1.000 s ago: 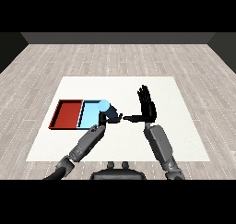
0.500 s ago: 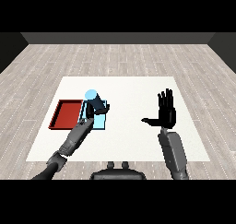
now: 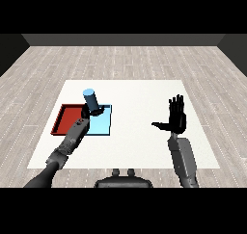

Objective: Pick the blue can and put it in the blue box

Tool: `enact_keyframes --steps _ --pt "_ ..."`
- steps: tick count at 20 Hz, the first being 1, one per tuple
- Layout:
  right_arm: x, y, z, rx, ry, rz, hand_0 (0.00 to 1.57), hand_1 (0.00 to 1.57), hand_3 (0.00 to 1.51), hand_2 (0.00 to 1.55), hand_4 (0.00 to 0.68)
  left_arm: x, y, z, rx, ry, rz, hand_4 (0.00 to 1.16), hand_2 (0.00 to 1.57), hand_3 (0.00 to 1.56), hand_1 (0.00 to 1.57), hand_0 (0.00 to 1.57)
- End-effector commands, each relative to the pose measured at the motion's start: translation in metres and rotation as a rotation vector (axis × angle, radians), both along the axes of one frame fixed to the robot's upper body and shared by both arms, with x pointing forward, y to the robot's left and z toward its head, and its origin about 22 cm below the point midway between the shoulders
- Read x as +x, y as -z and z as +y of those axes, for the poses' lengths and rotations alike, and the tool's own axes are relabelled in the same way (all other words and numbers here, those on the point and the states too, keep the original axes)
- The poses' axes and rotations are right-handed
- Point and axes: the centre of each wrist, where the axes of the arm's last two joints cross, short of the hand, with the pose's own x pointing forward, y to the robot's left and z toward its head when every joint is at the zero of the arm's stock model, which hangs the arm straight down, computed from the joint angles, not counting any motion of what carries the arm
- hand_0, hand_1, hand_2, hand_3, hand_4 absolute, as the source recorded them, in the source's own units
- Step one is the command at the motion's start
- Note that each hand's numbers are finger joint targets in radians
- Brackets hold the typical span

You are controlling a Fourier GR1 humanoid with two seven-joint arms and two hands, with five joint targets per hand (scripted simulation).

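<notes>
The left hand (image 3: pixel 87 113) curls round the blue can (image 3: pixel 90 99), upright but tilted slightly left, above the light blue tray (image 3: pixel 103 125); the right hand (image 3: pixel 177 118), fingers spread, stands well apart

The left hand (image 3: pixel 87 113) is in front of the blue can (image 3: pixel 91 100), whose lower end it covers. Its forearm overlaps the red tray (image 3: pixel 67 117) and the light blue tray (image 3: pixel 102 124). Both forearms run out at the view's lower edge.
</notes>
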Motion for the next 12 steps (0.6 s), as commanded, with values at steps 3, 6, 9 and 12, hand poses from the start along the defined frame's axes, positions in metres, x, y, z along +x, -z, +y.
enact_keyframes --steps 3,6,9,12 --pt "0.008 0.005 0.001 0.022 0.018 0.026 0.00 0.00 0.00 0.00 0.000 -0.012 0.035 0.007 0.063 -0.079 0.220 0.99 1.53 1.39 1.57 1.57" --pt "0.015 0.007 -0.011 0.014 0.024 0.021 0.00 0.00 0.00 0.00 0.000 -0.024 0.052 0.011 0.148 -0.148 0.303 0.90 1.40 1.18 1.51 1.51" --pt "0.017 0.009 0.010 0.033 0.005 0.029 0.00 0.00 0.00 0.00 0.000 -0.038 0.070 0.011 0.135 -0.175 0.457 0.90 0.84 0.95 0.90 0.90" --pt "0.017 0.003 0.000 0.015 0.007 0.024 0.00 0.00 0.00 0.00 0.000 -0.055 0.087 0.013 0.162 -0.105 0.470 0.93 0.75 0.41 0.89 0.89"
